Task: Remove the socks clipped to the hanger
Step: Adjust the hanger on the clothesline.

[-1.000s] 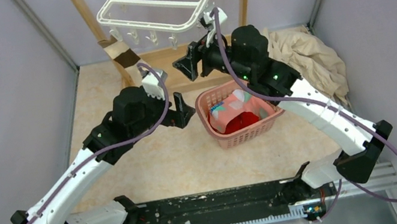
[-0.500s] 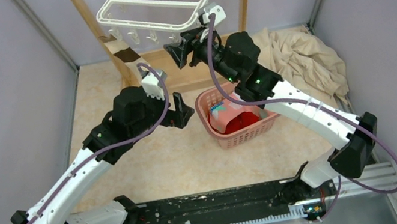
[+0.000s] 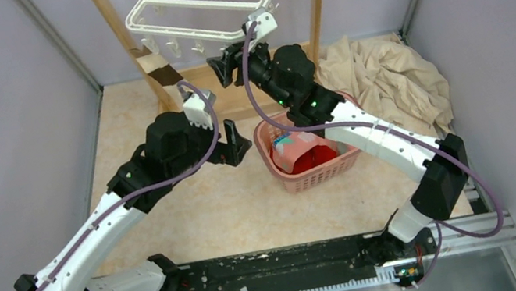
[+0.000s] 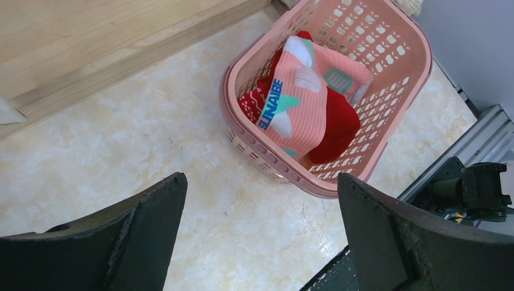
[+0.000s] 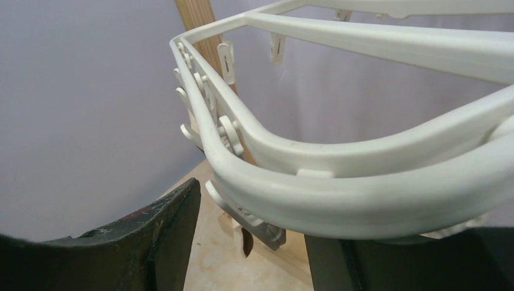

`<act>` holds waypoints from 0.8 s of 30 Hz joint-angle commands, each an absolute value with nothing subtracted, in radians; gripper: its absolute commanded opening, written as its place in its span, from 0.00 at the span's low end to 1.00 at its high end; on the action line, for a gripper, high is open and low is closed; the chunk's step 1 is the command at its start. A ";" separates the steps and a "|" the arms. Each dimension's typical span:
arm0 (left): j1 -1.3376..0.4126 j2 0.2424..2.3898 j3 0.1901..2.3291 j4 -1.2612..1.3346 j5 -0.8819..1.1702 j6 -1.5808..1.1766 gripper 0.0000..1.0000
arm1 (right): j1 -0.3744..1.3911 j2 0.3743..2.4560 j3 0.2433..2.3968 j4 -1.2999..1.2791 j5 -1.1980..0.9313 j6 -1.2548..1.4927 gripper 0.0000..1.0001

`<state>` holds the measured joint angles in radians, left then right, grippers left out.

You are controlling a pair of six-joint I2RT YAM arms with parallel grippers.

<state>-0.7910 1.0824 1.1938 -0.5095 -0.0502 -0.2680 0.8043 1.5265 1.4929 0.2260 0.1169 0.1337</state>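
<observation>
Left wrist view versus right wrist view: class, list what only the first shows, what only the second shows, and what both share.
Only the left wrist view shows the pink basket, which holds a pink sock and a red sock. Only the right wrist view shows the white hanger, its dangling clips and an upright wooden post. Both show their own claw open, the left claw and the right claw, with dark fingers at the bottom corners, plus a patch of the pale table.
</observation>
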 commanded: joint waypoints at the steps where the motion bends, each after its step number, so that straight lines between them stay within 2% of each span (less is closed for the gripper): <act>1: -0.781 1.076 1.192 -0.504 -0.031 -0.255 0.99 | 0.817 1.489 1.540 0.327 0.144 0.120 0.64; 3: -0.781 1.078 1.190 -0.502 -0.027 -0.256 0.99 | 0.816 1.477 1.532 0.340 0.147 0.117 0.68; 6: -0.781 1.080 1.190 -0.502 -0.020 -0.256 0.99 | 0.816 1.468 1.521 0.355 0.152 0.113 0.68; 14: -0.779 1.083 1.193 -0.503 -0.016 -0.258 0.99 | 0.816 1.462 1.512 0.382 0.181 0.103 0.45; 24: -0.778 1.089 1.201 -0.505 -0.009 -0.258 0.99 | 0.769 1.451 1.505 0.358 0.204 0.141 0.38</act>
<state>-0.7845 1.0847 1.1938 -0.5095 -0.0227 -0.2684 0.7944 1.5051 1.4929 0.3214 0.1864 0.1150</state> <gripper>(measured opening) 0.989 0.385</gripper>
